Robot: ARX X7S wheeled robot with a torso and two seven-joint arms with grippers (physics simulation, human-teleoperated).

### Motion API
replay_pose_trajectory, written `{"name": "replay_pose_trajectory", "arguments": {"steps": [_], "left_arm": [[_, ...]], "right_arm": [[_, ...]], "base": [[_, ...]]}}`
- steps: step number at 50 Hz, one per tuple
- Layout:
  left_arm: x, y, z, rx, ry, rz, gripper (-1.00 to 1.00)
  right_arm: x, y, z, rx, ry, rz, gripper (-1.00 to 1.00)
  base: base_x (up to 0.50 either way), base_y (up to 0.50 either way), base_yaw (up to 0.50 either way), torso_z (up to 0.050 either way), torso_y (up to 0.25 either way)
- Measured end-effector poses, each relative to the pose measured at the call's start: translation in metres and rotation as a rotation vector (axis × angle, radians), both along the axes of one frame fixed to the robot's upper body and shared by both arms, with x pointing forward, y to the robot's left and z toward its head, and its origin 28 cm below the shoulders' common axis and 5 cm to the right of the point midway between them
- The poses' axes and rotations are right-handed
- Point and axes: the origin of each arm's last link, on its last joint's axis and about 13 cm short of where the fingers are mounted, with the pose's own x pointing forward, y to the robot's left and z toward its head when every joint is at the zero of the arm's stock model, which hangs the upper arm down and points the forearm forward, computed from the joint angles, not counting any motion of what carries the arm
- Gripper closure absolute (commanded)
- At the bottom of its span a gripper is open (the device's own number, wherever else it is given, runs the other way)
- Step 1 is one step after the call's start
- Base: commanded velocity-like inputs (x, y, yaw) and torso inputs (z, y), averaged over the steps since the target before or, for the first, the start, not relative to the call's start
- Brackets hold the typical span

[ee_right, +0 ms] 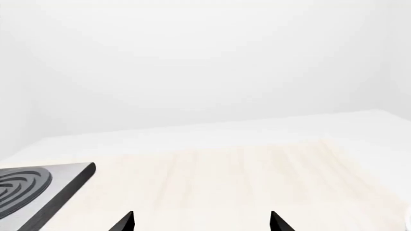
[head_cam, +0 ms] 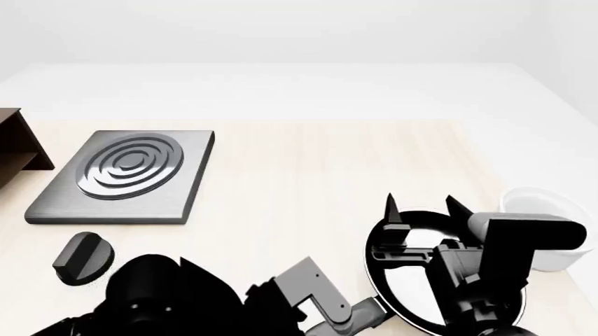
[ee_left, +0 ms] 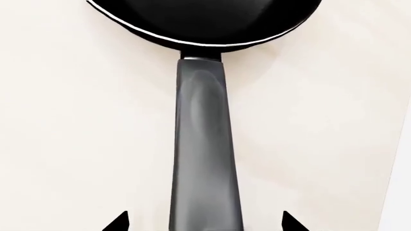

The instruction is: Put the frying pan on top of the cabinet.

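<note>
The frying pan [head_cam: 400,292] lies on the table at the near right in the head view, partly hidden by my right arm. Its black bowl [ee_left: 205,19] and long dark grey handle [ee_left: 204,134] fill the left wrist view. My left gripper [ee_left: 204,222] is open, one fingertip on each side of the handle's end with a gap on both sides. My right gripper [head_cam: 422,206] hovers open over the pan's far rim, holding nothing [ee_right: 201,222]. The cabinet [head_cam: 14,147], dark brown, shows only as a corner at the far left edge.
A square grey hotplate [head_cam: 126,175] with rings lies on the left of the table, also in the right wrist view [ee_right: 38,185]. A black knob [head_cam: 82,257] sits in front of it. A white bowl [head_cam: 551,210] stands just right of the pan.
</note>
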Motion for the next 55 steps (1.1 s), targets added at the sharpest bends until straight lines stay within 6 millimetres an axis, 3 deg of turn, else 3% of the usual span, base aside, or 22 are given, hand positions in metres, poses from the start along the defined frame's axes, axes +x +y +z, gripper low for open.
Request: {"name": "replay_pose_trajectory", "arguments": {"steps": [23,24,55], "left_arm": [[0.0,0.0,-0.01,0.029,0.065,0.011,-1.0],[0.001,0.0,-0.011,0.03,0.067,0.012,1.0],[-0.002,0.004,-0.002,0.017,0.039,0.029,1.0]], "right_arm": [[-0.002,0.0,-0.001,0.007,0.0,0.003,-1.0],[-0.002,0.0,-0.001,0.007,0.0,0.003,-1.0],[-0.003,0.0,0.0,0.007,-0.003,0.002,-1.0]], "base": [[0.0,0.0,0.0,0.0,0.0],[0.0,0.0,0.0,0.0,0.0],[0.0,0.0,0.0,0.0,0.0]]}}
